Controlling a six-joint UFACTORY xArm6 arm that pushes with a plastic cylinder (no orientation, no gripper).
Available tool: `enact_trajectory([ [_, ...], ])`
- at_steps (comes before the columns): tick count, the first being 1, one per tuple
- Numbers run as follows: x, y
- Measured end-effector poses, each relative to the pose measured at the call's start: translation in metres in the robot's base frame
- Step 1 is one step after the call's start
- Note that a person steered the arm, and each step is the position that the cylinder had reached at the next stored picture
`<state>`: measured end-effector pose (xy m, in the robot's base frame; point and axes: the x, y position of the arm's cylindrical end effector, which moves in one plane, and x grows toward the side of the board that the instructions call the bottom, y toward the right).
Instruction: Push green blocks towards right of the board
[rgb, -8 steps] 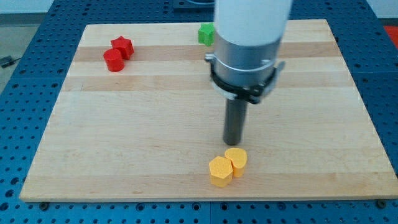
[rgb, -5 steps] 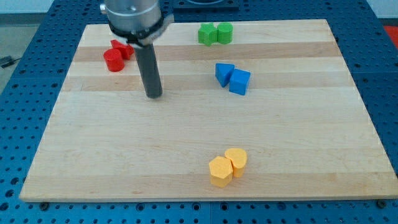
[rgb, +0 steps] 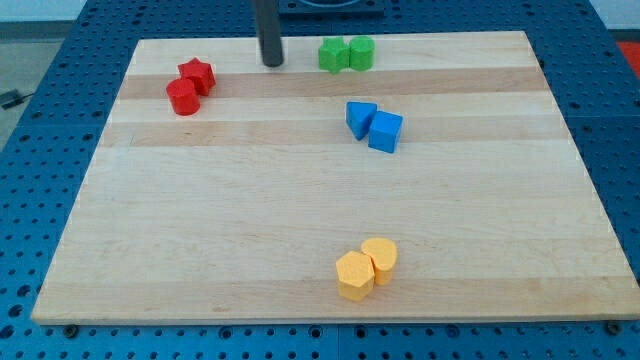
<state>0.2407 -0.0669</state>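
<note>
My tip (rgb: 272, 64), a plain rod with no claw, is lining up at top centre, just left of the touching green blocks (rgb: 346, 54); next, a rightward sweep.

This is looking like a robotics lab or test bench. A pale wooden board made of glued strips (rgb: 320, 200) is lying flat on a blue metal bench (rgb: 40, 200) drilled with a regular grid of mounting holes, which is showing on every side of the board. Small coloured plastic blocks are sitting on the board in pairs, like test pieces: two green blocks (rgb: 346, 53) near its top edge, two red ones (rgb: 190, 86) toward its top left corner. Beyond the board's top edge, dark equipment is partly showing, too cropped to identify.
</note>
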Motion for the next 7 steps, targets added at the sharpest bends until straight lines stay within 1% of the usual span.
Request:
enact_trajectory([
  [2,-0.001,0.091],
  [3,-0.015,0.094],
  [4,-0.024,0.067],
  [5,-0.018,0.066],
  [7,0.011,0.066],
])
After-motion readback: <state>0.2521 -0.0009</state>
